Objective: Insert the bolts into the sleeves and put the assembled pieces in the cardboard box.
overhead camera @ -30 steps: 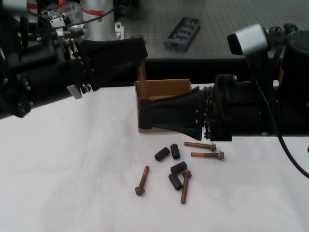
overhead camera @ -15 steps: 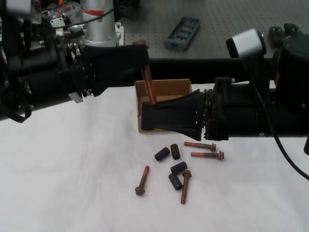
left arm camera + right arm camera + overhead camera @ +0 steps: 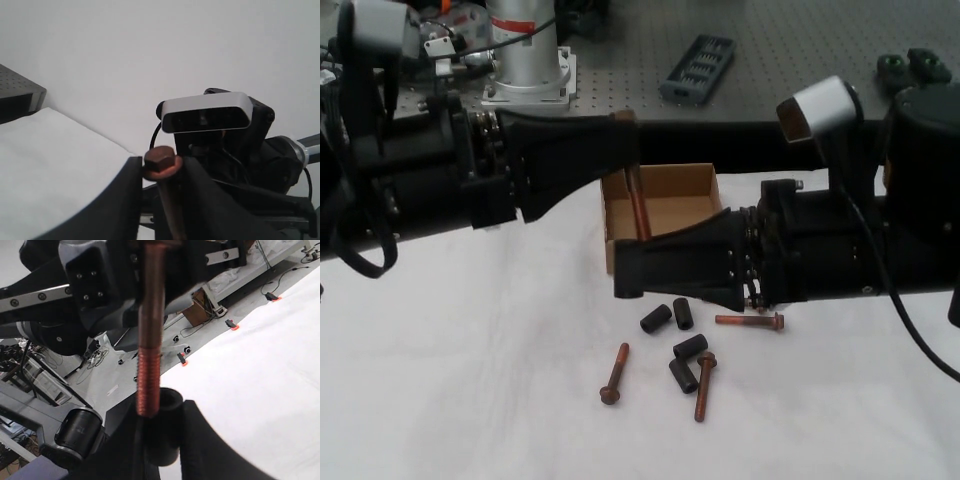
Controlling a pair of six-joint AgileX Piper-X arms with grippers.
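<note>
My left gripper (image 3: 628, 140) is shut on a copper bolt (image 3: 638, 205) just under its head (image 3: 160, 160); the bolt hangs point down in front of the cardboard box (image 3: 670, 200). My right gripper (image 3: 620, 270) is shut on a black sleeve (image 3: 162, 425), held upright below it. In the right wrist view the bolt's threaded end (image 3: 148, 390) shows in front of the sleeve, its tip below the rim and outside the bore. Three loose bolts (image 3: 614, 373) (image 3: 702, 385) (image 3: 750, 320) and several loose sleeves (image 3: 655, 318) lie on the white sheet.
The open box stands at the sheet's far edge, behind both grippers. A grey finned part (image 3: 698, 65) and a metal column (image 3: 525, 50) sit on the perforated bench beyond. Bare white sheet (image 3: 470, 380) stretches out to the near left.
The left arm has carried the bolt rightward and down until its tip reached the sleeve. The right gripper has shifted a little nearer, now covering one loose bolt.
</note>
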